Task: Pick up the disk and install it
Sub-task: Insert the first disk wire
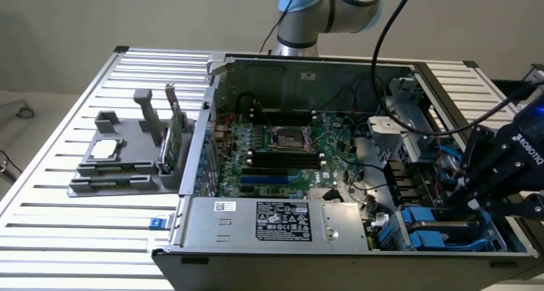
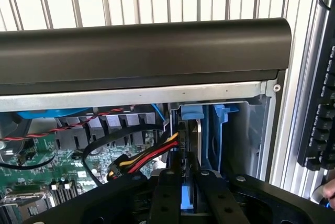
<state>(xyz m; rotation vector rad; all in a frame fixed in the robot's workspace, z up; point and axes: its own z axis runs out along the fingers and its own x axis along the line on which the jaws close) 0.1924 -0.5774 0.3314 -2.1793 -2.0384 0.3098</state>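
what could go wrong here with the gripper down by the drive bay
The gripper sits low in the computer case, with red, yellow and black cables right beside it; it could snag them. The black cable connector between the fingers may jam against the blue drive bay if tilted.

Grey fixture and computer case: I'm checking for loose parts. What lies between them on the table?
In the exterior view, nothing loose: the grey fixture, holding an upright green card, stands right against the case; only slatted table surrounds them.
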